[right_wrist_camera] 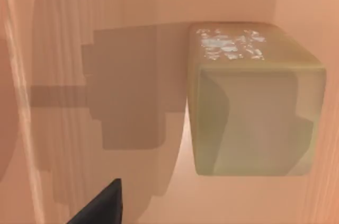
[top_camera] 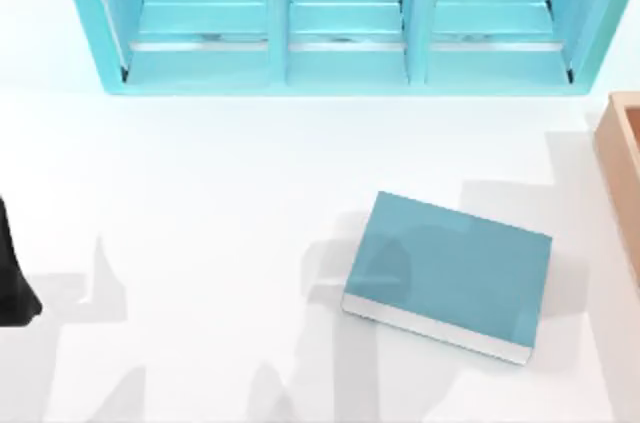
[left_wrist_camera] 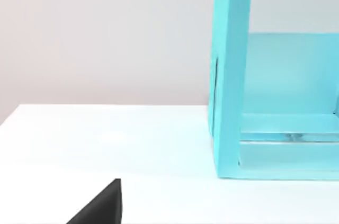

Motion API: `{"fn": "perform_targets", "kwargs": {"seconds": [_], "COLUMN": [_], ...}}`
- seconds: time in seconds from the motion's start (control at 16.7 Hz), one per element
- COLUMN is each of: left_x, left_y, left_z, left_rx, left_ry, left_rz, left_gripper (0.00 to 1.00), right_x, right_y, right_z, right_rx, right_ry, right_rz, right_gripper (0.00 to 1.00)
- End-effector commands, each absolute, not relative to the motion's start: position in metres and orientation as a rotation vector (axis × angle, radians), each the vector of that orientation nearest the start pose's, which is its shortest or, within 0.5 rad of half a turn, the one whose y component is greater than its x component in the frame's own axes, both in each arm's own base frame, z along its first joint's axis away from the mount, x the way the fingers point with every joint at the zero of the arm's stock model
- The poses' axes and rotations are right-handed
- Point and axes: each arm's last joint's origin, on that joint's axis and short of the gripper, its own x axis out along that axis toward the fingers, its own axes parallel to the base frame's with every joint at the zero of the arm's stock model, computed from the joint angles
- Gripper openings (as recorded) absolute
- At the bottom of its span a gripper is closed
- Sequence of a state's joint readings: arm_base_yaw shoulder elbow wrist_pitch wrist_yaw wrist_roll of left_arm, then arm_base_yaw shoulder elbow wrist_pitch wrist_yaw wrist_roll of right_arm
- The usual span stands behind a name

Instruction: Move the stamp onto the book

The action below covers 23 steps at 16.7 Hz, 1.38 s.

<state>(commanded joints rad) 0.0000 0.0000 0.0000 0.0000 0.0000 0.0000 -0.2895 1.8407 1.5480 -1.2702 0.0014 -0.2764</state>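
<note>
- Stamp (right_wrist_camera: 257, 102), a small tan block with a speckled white mark on one face, is sitting inside the light-wood box (top_camera: 622, 168), close against one of its inner walls, as the right wrist view is showing.
- Box is resting at the right edge of the table (top_camera: 200, 203), partly cut off by the top view.
- Book (top_camera: 450, 273), teal with white page edges, is lying flat toward the front right of the table, near the box but apart from it, with nothing on its cover.
- Turquoise shelf unit (top_camera: 345, 23) is standing along the far edge.
- Right arm's camera is looking down into the box just beside the stamp; I cannot tell whether its pincer is open or closed.
- Left arm (top_camera: 15, 273) is sitting at the left edge, apparently parked; its pincer's state is likewise unclear.
- Step in hand, as I judge it, is reaching for the stamp.
- Next move is calling for closing on the stamp's sides, lifting it clear of the box wall, then carrying it across to the book.
</note>
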Motion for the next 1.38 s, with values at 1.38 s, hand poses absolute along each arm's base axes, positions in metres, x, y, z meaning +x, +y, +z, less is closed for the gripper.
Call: {"fn": "perform_targets", "kwargs": {"seconds": [1.38], "left_x": [0.106], "left_y": [-0.001], "left_z": [0.160], "left_rx": [0.000], "left_ry": [0.000], "left_rz": [0.000], "left_gripper": [1.00], "right_x": [0.336], "right_y": [-0.096], "right_z": [0.142], "right_rx": [0.004], "right_ry": [1.563], "right_rz": [-0.009], "right_gripper": [0.70]}}
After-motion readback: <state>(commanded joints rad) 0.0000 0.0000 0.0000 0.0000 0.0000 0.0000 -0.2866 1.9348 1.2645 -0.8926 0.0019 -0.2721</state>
